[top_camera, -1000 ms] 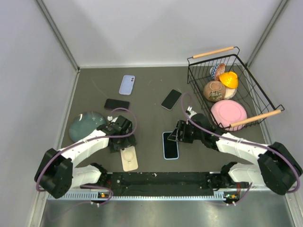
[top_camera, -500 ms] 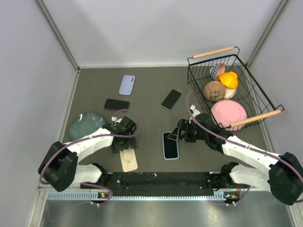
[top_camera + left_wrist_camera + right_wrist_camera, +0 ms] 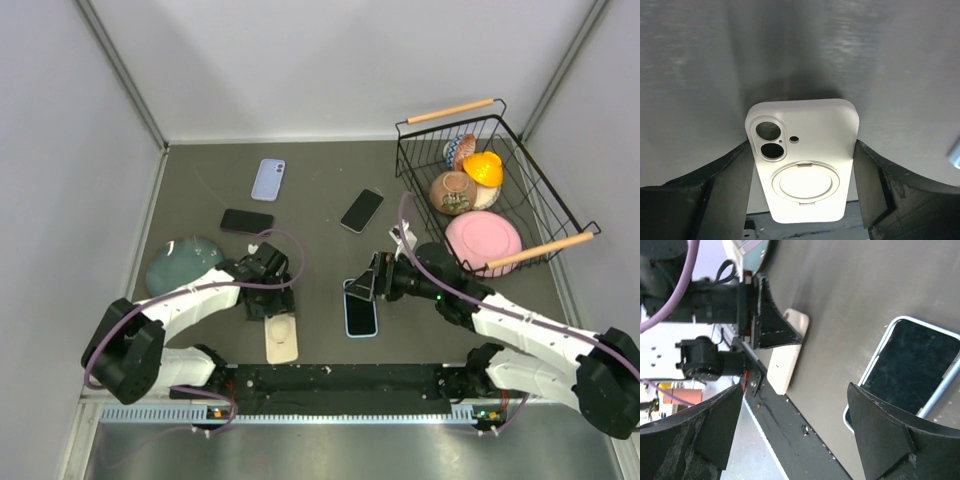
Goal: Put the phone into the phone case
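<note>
Spanning the whole cell floor: dark grey table (image 3: 320,190), walled on three sides.

Far right: black wire basket (image 3: 415,175) with two wooden handles. It holds a pink plate (image 3: 483,240), a brown bowl (image 3: 453,191) and a yellow piece (image 3: 483,167).

Left side: teal plate (image 3: 180,260), just beside the left arm's forearm.

Middle and far ground: lavender case (image 3: 268,180), black phone (image 3: 246,221) and a second dark phone (image 3: 361,210), all lying flat, the first two close together.

Task pieces, near edge: phone (image 3: 360,308), pale-rimmed, screen up, flat on the table. Beige phone case (image 3: 802,165) lies back-up to its left, with a strip of table between them.

Left gripper (image 3: 272,305) straddles the case's camera end; fingers (image 3: 735,175) stand apart along its long sides and look to meet them. Clamped, not only touching.

Right gripper (image 3: 365,285) hangs over the phone's far end, jaws spread wide, nothing between them.
</note>
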Available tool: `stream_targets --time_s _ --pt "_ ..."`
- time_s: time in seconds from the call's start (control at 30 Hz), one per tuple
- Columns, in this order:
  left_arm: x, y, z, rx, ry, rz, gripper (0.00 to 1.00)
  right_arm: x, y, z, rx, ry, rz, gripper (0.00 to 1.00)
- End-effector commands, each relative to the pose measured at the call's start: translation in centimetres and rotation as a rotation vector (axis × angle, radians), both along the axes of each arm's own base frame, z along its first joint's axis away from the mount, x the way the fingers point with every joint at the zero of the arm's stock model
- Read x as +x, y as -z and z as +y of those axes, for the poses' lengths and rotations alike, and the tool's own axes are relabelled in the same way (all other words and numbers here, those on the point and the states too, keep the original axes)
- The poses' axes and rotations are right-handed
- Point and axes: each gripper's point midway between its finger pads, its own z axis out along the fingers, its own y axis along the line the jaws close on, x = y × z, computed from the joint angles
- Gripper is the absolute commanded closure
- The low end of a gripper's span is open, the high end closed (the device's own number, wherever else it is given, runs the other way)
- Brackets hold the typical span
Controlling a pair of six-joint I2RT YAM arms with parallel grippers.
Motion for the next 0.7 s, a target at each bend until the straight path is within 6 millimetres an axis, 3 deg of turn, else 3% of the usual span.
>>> stream_targets --time_s 0.0,0.13,0.67 --pt "1.7 -2.9 -5.8 -0.293 0.095 -0.033 0.69 -1.7 -3.0 1.8 0.175 -0.086 -0.062 0.16" --pt "2.8 -5.2 -7.6 -0.419 0.121 -0.062 0.73 -2.9 -3.3 2.8 0.225 -0.128 -0.069 0.16" --pt "5.3 -11.9 -8.8 -0.783 0.187 -0.233 0.78 -3.4 -3.6 7.0 0.336 -0.230 -0.023 0.18"
